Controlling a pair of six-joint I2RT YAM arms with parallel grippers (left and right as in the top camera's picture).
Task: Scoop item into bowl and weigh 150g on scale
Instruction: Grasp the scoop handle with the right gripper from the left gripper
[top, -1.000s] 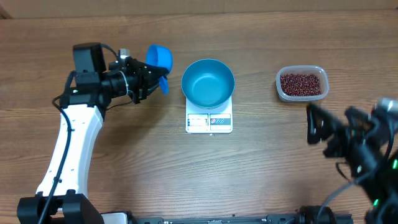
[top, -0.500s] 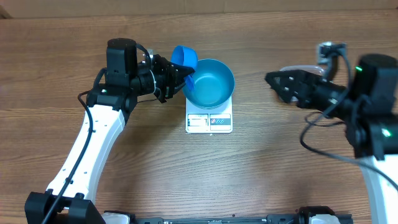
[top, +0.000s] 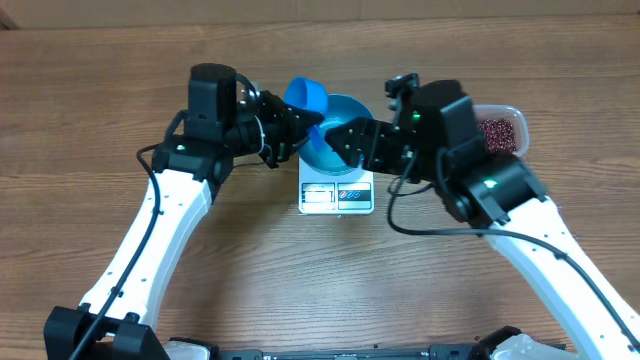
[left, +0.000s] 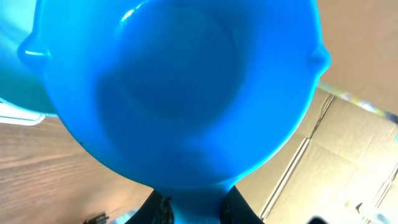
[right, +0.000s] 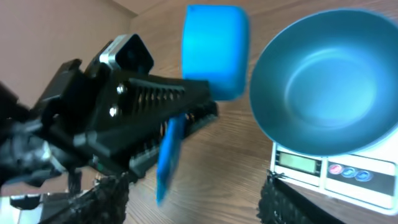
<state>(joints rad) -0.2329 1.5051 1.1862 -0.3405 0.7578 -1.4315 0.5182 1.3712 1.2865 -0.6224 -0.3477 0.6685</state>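
On the bench the blue bowl sits empty on the white scale, with the clear tub well off to its right, partly hidden behind the right arm. The right hand hovers over the bowl with its fingers apart and nothing between them, while the left hand is clamped on the handle of the small blue scoop, whose empty cup hangs at the bowl's left rim. The beans all lie in the tub, so I judge the task barely begun: every scoop, and the weighing up to target, is left.
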